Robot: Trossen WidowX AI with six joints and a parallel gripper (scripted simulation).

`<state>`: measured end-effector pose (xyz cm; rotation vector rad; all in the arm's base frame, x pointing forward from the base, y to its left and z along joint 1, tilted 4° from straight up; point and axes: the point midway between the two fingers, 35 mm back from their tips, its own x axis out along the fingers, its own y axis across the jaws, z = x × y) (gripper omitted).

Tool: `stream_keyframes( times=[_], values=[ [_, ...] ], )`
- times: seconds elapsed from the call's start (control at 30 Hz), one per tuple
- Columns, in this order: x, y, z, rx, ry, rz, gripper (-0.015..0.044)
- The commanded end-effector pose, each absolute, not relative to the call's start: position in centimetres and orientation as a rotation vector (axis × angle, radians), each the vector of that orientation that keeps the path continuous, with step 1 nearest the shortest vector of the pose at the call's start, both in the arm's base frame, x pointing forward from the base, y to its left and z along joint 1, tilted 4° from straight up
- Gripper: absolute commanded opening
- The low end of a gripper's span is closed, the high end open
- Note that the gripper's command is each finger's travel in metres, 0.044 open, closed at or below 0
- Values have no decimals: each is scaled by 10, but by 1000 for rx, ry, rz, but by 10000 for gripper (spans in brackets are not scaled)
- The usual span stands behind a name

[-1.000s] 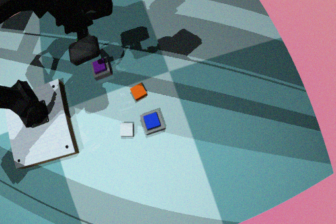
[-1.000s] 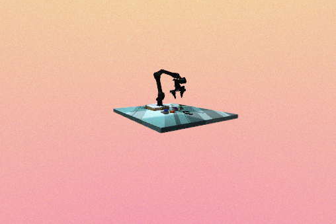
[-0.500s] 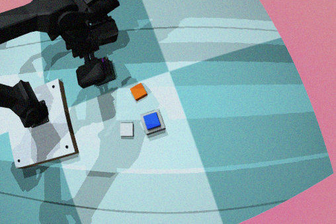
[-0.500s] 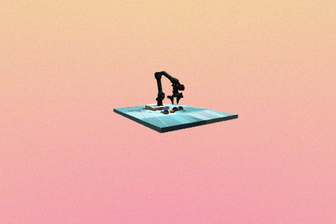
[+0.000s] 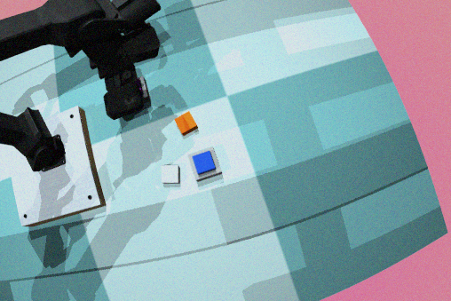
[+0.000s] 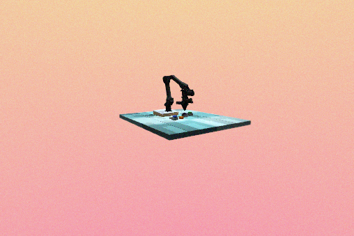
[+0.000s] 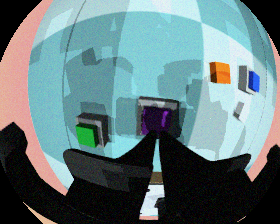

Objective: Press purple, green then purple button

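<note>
My gripper [image 7: 156, 135] [image 6: 185, 109] is shut with nothing between the fingers and points down. In the wrist view its tips overlap the near edge of the purple button [image 7: 155, 119], a dark purple cap in a grey housing. In the exterior view the tips appear a little above that button, with a small gap. In the top view the arm hides nearly all of the purple button and all of the green button. The green button [image 7: 86, 135] [image 6: 189, 113] stands to the left of the purple one in the wrist view, clear of the fingers.
An orange block [image 5: 185, 122] [image 7: 220, 73] [image 6: 181, 118], a blue button [image 5: 204, 162] [image 7: 254, 81] [image 6: 175, 117] and a small white block [image 5: 170, 174] [image 7: 239, 111] stand to the right in the wrist view. The arm's white base board [image 5: 75, 188] has a brown edge.
</note>
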<state>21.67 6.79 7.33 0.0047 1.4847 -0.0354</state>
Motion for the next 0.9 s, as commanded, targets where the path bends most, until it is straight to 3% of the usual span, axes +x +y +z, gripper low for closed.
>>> stream_keyframes(
  times=[0.0, 0.87],
  values=[
    [216, 67, 70, -3, 1487, -35, 20],
    [219, 66, 39, -3, 1487, -35, 20]
  ],
)
